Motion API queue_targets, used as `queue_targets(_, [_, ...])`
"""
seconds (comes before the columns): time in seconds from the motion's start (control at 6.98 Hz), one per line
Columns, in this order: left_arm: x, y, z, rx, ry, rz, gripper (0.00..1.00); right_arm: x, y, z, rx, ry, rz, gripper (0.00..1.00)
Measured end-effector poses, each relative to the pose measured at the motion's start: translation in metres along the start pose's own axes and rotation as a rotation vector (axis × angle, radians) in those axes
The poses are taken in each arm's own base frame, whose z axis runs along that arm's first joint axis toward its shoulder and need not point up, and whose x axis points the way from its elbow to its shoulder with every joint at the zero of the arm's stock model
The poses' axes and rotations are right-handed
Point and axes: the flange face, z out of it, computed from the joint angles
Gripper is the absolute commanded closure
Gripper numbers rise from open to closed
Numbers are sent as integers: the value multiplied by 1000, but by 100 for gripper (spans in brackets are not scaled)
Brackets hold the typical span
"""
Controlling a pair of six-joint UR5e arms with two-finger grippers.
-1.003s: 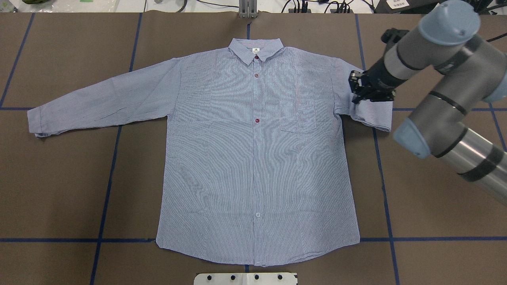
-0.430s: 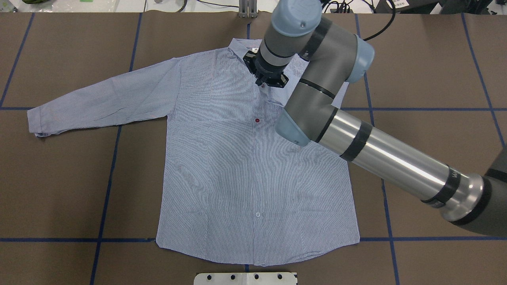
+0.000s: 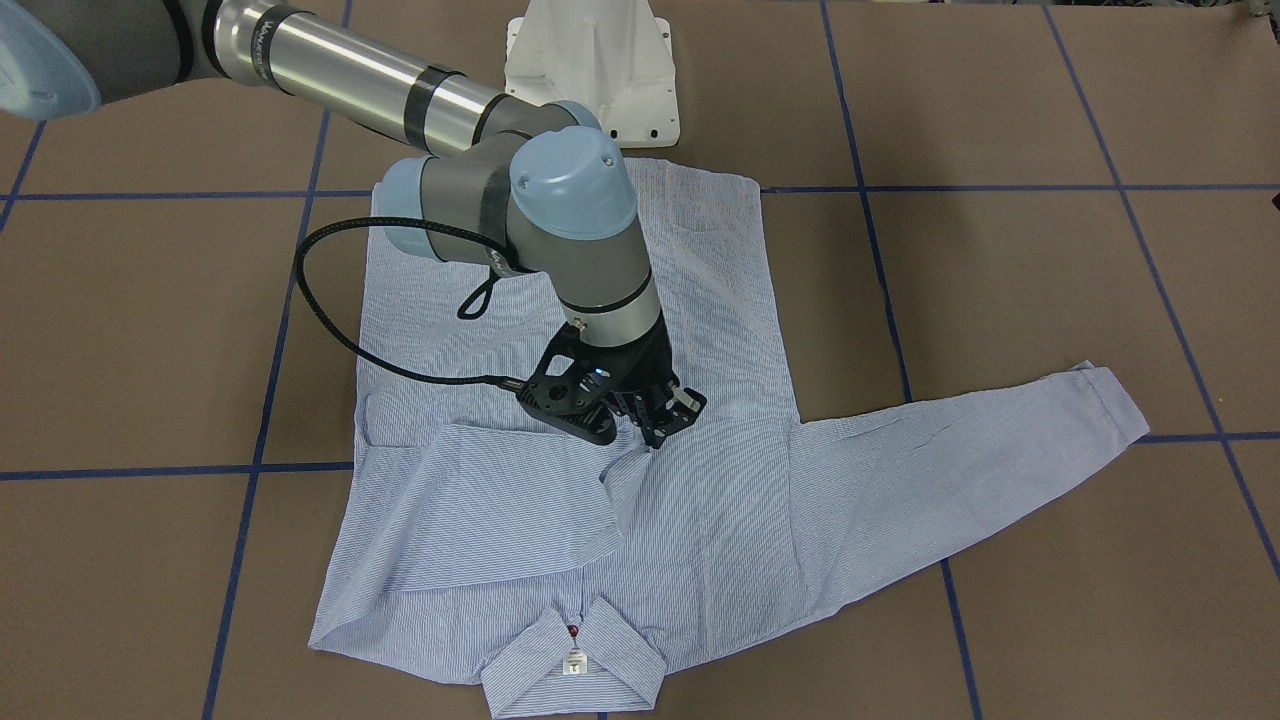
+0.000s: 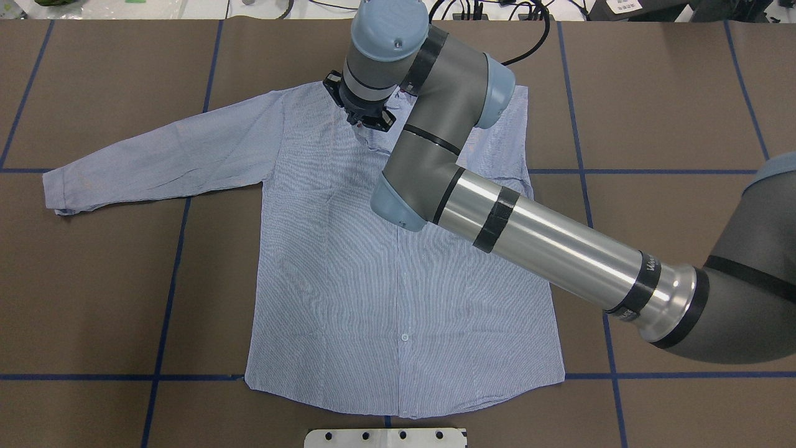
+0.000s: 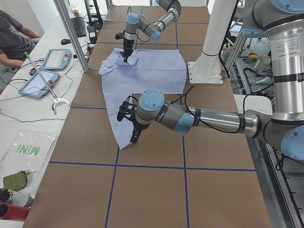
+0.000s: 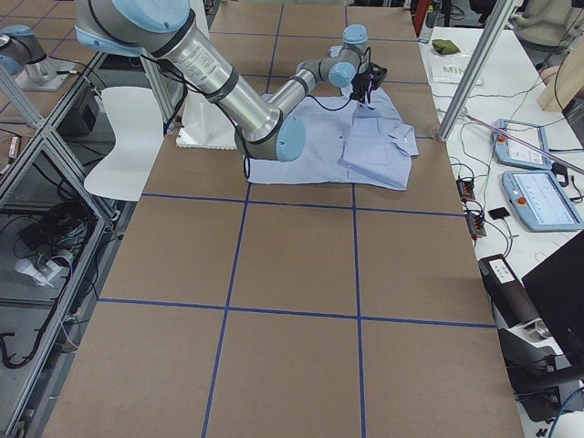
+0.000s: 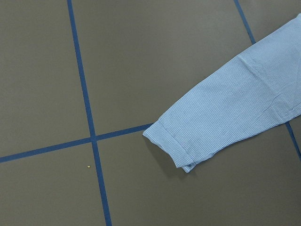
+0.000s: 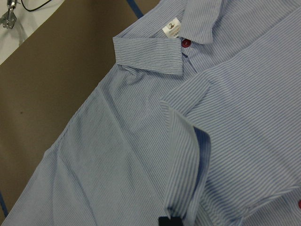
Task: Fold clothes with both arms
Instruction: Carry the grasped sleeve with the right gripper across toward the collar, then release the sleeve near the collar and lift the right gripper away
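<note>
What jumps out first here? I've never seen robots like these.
A big grey arm reaches across a striped blue shirt spread on the brown table, its claw pinching one sleeve folded over the chest. The other sleeve lies stretched sideways, a second arm hovering over its cuff.

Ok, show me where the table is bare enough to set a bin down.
Bare table lies below the outstretched sleeve, left of the shirt body. Crowded near the collar, where the right gripper holds the folded sleeve.
</note>
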Motion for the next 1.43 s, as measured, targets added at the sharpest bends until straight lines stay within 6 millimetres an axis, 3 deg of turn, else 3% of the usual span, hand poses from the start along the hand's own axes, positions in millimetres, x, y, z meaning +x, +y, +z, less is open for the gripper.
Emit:
queue_targets(0.29, [0, 0, 0, 1, 0, 1, 0, -6, 20, 10, 6, -14, -15, 100])
queue_targets(0.43, [0, 0, 0, 1, 0, 1, 0, -6, 28, 15, 11, -25, -23, 87])
queue_targets(0.57, [0, 0, 0, 0, 0, 0, 0, -4, 32, 22, 14, -33, -26, 1])
queue_targets(1.0, [5, -3, 3, 8, 6, 6, 0, -3, 46, 35, 32, -44, -39, 0])
queue_targets(1.29, [25, -6, 40, -27, 37, -14, 0, -7, 60, 34, 29, -54, -44, 0])
queue_targets(1.43, [19, -7, 61, -37, 43, -89, 4, -8, 57, 31, 33, -59, -38, 0])
